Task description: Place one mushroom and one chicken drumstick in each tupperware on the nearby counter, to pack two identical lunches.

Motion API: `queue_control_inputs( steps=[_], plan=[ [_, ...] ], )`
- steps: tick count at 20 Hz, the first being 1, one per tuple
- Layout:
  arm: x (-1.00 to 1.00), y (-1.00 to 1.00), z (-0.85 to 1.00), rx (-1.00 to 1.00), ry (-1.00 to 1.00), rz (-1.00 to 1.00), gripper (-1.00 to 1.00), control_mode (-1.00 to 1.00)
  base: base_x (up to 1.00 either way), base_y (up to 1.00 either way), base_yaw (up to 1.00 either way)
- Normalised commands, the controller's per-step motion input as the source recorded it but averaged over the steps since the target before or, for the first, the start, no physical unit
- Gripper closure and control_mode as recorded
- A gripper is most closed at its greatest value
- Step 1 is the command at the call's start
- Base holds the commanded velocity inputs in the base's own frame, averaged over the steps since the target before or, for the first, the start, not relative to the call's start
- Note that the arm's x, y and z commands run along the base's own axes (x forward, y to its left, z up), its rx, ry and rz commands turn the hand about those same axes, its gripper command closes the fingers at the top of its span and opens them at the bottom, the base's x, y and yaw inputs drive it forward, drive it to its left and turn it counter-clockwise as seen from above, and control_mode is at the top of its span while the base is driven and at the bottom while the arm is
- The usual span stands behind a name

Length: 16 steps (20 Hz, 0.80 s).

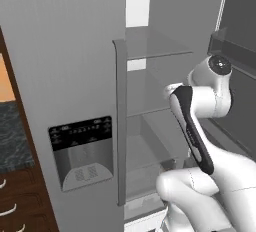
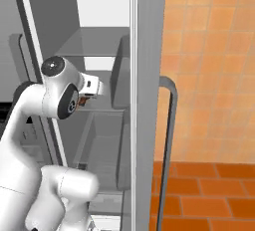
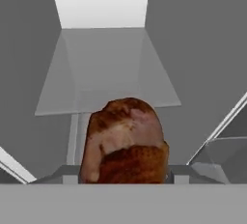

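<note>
A reddish-brown chicken drumstick (image 3: 124,141) sits between the two fingertips of my gripper (image 3: 123,175), which is shut on it. The hand points into the open fridge toward a glass shelf (image 3: 106,73). From the right base view the white hand (image 2: 92,86) is in front of the fridge shelves, with a bit of the drumstick (image 2: 82,101) showing under it. In the left base view the arm's forearm (image 1: 192,126) reaches up toward the fridge interior. A strip of the counter (image 1: 9,136) shows at the far left. The mushroom and the tupperware are out of view.
The closed left fridge door (image 1: 65,76) with its dispenser panel (image 1: 82,151) and long handle (image 1: 120,121) stands left of the arm. The open right door (image 2: 147,100) is close on the right, with an orange tiled wall (image 2: 214,65) behind it. Dark drawer fronts (image 1: 15,206) lie under the counter.
</note>
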Motion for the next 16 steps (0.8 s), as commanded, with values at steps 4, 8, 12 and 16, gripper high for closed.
queue_control_inputs(
  steps=[4, 8, 12, 16],
  plan=[
    [0.0, 0.0, 0.0, 0.0, 0.0, 0.0, 1.0, 1.0, -1.0, 0.08, 0.0],
    [0.0, 0.0, 0.0, 0.0, 0.0, 0.0, 1.0, 1.0, -0.6, 0.94, 0.06],
    [0.0, 0.0, 0.0, 0.0, 0.0, 0.0, 1.0, 1.0, -0.19, 1.0, 0.35],
    [0.0, 0.0, 0.0, 0.0, 0.0, 0.0, 1.0, 1.0, 0.0, 1.0, 0.54]
  ],
)
